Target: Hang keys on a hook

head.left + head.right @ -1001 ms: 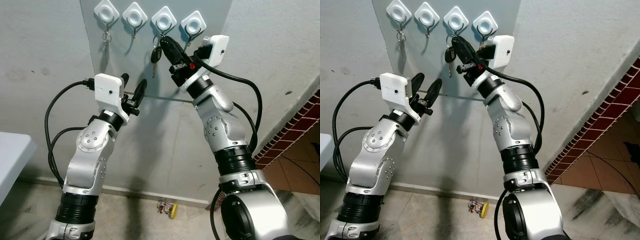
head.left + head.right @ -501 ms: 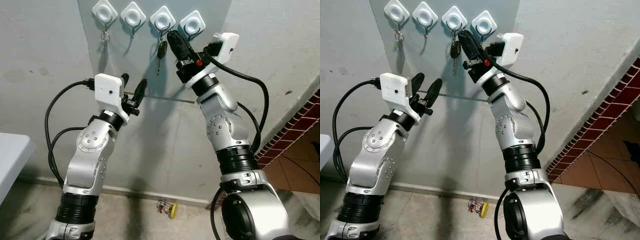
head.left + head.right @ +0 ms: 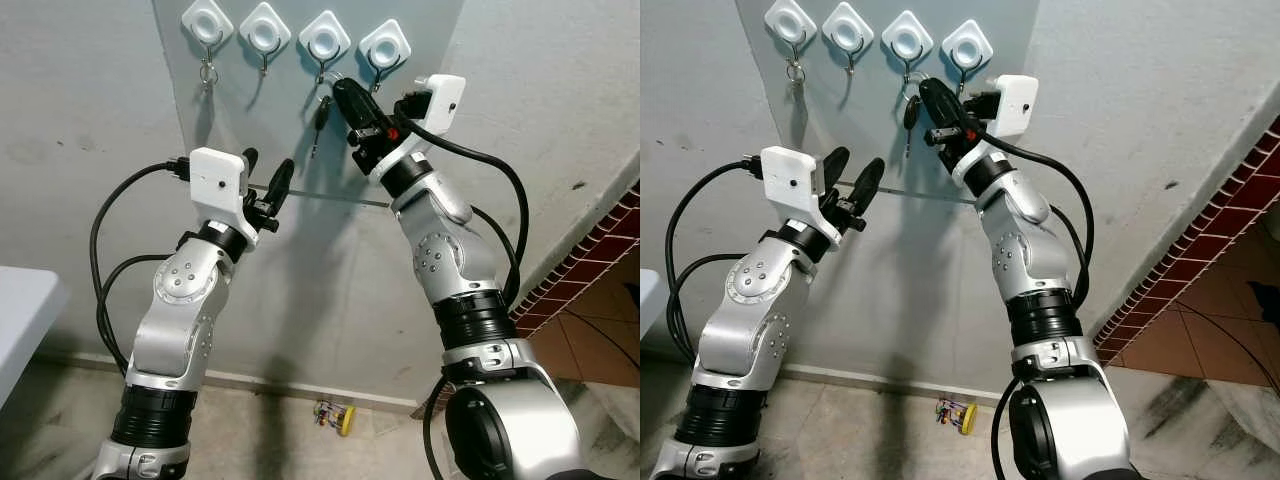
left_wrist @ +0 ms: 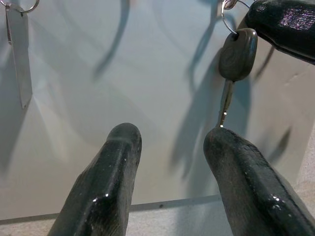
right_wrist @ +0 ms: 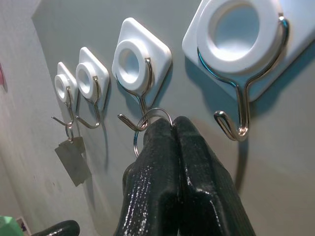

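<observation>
Floor: bare concrete at the wall's foot, with a small yellow toy (image 3: 337, 417) lying on it; brick-red tiling runs off to the right
Left gripper (image 3: 268, 182): raised below the hook row and well short of it, jaws spread apart, holding nothing
Right gripper (image 3: 350, 98): the nearer arm to the job, jaws pressed together on the ring (image 5: 147, 123), tips just under the third hook (image 5: 132, 121)
Key (image 4: 235, 56): hangs straight down from the ring, long axis vertical, just left of the right gripper's tips
Relation that matters: ring looks looped over the third hook's wire while the jaws grip it; whether it is fully seated is unclear
Wall: four white hooks in a row on a pale panel; the first one carries a tag (image 4: 18, 63)
</observation>
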